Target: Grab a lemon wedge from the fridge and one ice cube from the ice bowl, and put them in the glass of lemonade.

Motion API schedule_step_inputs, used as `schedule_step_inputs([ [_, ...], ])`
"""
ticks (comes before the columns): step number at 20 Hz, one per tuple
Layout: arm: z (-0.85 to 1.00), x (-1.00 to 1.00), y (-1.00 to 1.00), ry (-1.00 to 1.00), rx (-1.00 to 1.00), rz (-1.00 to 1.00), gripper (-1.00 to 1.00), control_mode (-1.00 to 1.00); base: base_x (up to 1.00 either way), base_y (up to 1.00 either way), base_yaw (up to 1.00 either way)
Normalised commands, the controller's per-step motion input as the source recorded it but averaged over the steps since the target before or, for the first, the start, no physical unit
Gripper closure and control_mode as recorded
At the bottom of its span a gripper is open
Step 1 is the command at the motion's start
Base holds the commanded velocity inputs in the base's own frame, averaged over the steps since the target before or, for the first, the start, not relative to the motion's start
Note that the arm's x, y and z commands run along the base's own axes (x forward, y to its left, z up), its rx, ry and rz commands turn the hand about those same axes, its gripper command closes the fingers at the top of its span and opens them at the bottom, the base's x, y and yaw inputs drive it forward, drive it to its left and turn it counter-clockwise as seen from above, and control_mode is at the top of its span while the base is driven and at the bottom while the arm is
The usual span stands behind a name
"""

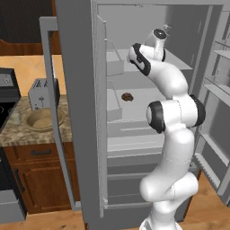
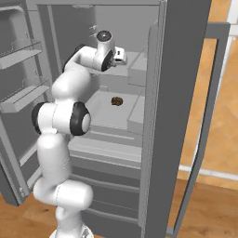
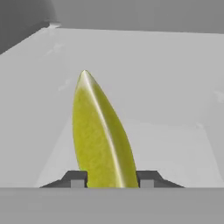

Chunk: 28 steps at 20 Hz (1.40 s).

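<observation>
Currently listed, largest first. Fridge (image 1: 81, 112): tall grey steel unit, both upper doors swung open, grey shelves and door bins exposed. Arm (image 1: 173, 112): white with dark joints, rising from the floor in front of the fridge and reaching onto an upper shelf. Surface (image 1: 40, 130): speckled stone, left of the fridge, over wooden cabinets. Toaster (image 1: 42, 93): silver, at the back of the surface. Ice bowl (image 1: 41, 119): shallow, tan, just in front of the toaster. Glass of lemonade (image 1: 15, 117): small, pale, near the bowl's left side. Brown lump (image 1: 127, 96): small, dark, lying on a middle fridge shelf below the hand. Fingers (image 3: 78, 179): two dark tips closed against either side of the lemon wedge. Lemon wedge (image 3: 101, 135): yellow-green, pointed end away from the camera, held between the fingers above the upper shelf.
</observation>
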Motion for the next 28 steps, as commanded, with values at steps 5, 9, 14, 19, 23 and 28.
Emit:
schedule_step_inputs([
  [5,-0.02,-1.00,0.21,-0.12,-0.01,0.03,1.00,-1.00,0.00,0.00,0.00],
  [9,0.10,-1.00,-0.08,-0.26,0.00,0.00,1.00,-1.00,0.00,0.00,0.00],
  [14,0.30,-1.00,-0.22,-0.10,0.00,0.00,1.00,-1.00,0.00,0.00,0.00],
  [19,0.42,-1.00,-0.08,0.04,0.00,0.00,1.00,-1.00,0.00,0.00,0.00],
  [23,0.24,-1.00,0.07,0.12,-0.03,-0.01,1.00,-1.00,0.00,0.00,0.00],
  [28,-0.25,-1.00,0.05,0.26,-0.09,-0.06,1.00,-1.00,0.00,0.00,0.00],
])
